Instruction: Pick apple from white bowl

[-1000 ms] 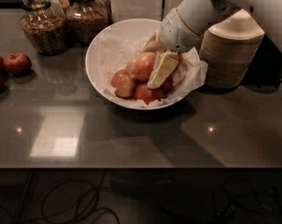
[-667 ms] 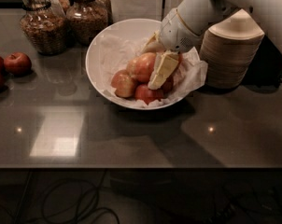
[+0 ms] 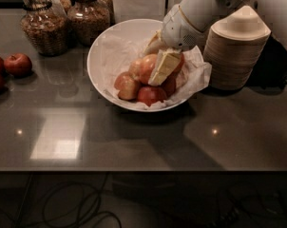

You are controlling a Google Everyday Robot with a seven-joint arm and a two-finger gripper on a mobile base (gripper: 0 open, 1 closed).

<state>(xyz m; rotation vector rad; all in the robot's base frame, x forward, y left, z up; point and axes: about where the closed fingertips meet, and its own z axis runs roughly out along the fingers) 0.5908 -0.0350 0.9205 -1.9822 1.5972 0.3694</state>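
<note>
Nothing moved: the gripper (image 3: 151,65) sits in the glossy white bowl (image 3: 94,56), jaws clamping a round apple (image 3: 141,67).

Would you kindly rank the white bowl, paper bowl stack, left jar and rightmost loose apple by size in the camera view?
white bowl
paper bowl stack
left jar (top cropped)
rightmost loose apple
The gripper is in the bowl, among its apples.

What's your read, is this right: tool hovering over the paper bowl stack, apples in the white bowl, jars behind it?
Not quite. The camera view shows the tool down in the white bowl among the apples, not over the paper bowl stack beside it. The rest holds: apples in the bowl, jars behind it.
</note>
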